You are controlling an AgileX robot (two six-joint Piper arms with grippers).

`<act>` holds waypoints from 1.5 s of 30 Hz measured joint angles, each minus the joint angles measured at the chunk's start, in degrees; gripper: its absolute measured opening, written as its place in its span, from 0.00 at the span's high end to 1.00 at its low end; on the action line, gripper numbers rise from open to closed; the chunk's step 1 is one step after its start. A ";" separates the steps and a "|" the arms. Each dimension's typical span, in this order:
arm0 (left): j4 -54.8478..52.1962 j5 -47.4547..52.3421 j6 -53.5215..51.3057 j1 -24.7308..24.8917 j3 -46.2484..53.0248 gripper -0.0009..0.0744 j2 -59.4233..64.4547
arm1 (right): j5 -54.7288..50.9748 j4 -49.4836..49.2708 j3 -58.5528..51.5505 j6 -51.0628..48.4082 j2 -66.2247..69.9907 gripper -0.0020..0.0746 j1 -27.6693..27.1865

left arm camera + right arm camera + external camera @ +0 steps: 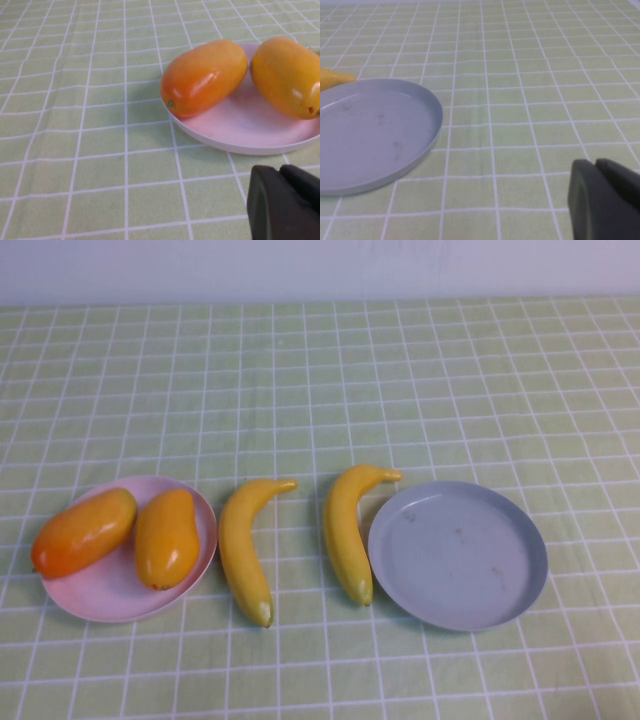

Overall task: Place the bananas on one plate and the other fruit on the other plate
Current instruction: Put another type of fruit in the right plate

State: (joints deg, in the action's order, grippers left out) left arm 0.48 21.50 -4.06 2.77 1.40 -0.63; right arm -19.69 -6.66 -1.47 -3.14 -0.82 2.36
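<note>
The left gripper [285, 202] hovers near the pink plate [105, 590]; its fingers are shut on nothing. The same holds for the right gripper [605, 200], near the grey plate [458, 555]. 2 mangoes [167, 537] lie on the pink plate. 2 bananas [244, 548] lie on the tablecloth [400, 380] between the plates.
</note>
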 joint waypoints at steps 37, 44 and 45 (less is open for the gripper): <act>-0.10 0.00 0.00 0.00 0.00 0.99 0.00 | -15.72 -27.18 31.21 -1.97 29.96 1.00 0.00; -0.10 0.00 0.00 0.00 0.00 0.99 0.00 | -32.01 -25.85 44.79 -7.02 52.54 1.00 0.00; -0.10 0.00 0.00 0.00 0.00 0.99 0.00 | -33.02 -25.74 46.04 -7.81 55.12 1.00 0.36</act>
State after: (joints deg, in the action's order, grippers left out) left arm 0.38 21.50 -4.06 2.77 1.40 -0.63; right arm -52.71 -32.40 44.57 -10.95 54.30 2.72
